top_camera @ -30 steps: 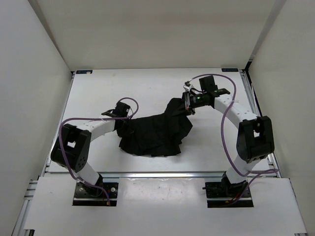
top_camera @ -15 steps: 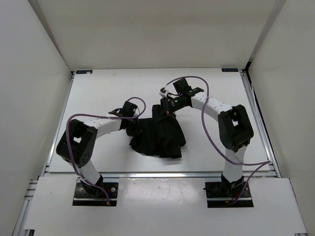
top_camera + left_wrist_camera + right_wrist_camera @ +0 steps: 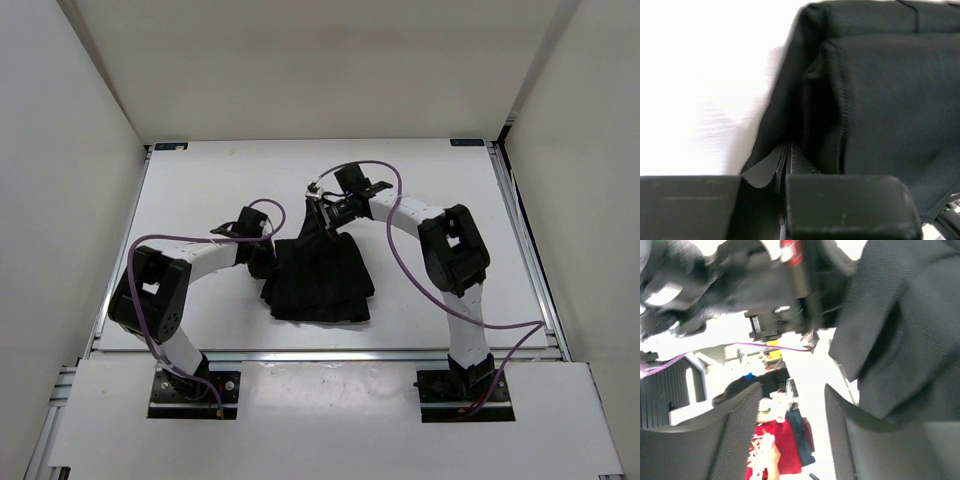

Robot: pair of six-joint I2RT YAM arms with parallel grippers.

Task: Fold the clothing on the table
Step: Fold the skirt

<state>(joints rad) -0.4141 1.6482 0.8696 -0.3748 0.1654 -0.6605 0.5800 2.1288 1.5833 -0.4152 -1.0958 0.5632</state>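
On the table (image 3: pixel 200 180), left end effector (image 3: pixel 268 260) pinches the clothing (image 3: pixel 320 285); right end effector (image 3: pixel 322 215) gapes beside it.

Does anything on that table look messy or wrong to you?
Nothing looks damaged. The clothing lies in a lopsided bundle on the table: its far end bunches into a peak by the open right gripper, and its layered edges don't line up.

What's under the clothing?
White table shows all around the clothing, which lies on it in stacked layers. Left gripper pinches its left edge. Anything beneath the fabric is covered.
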